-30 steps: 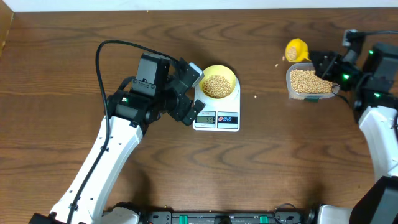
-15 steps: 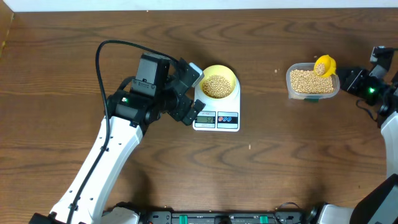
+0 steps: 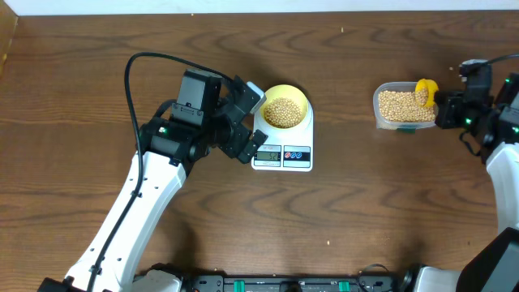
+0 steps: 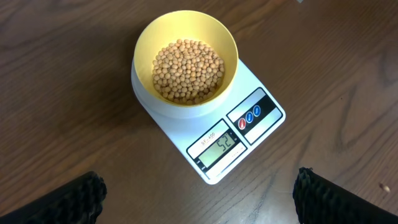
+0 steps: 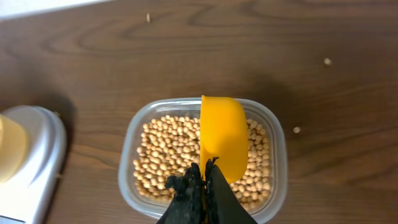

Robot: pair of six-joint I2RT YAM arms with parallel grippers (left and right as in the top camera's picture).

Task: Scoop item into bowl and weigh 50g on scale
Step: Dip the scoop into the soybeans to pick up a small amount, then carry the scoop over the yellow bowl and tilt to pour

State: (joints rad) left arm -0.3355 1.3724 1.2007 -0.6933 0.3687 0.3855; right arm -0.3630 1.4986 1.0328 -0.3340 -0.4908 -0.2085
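Note:
The pale yellow bowl (image 3: pixel 285 106) (image 4: pixel 185 59) holds tan beans (image 4: pixel 188 70) and stands on the white scale (image 3: pixel 282 151) (image 4: pixel 231 134), whose display reads about 52. My left gripper (image 3: pixel 253 122) (image 4: pixel 198 202) is open and empty, just left of the scale. My right gripper (image 3: pixel 442 109) (image 5: pixel 204 180) is shut on the handle of the yellow scoop (image 3: pixel 425 89) (image 5: pixel 222 137), which lies turned over the beans (image 5: pixel 163 146) in the clear tub (image 3: pixel 405 106) (image 5: pixel 127 152).
A few stray beans lie on the brown table, such as one (image 5: pixel 327 61) beyond the tub and another (image 5: pixel 296 130) to its right. The table's far edge (image 3: pixel 259 11) runs along the top.
My right arm has swung from beside the tub, out to the right, and back. The scoop has gone from up beyond the tub's left corner into the tub. The left arm has not moved.

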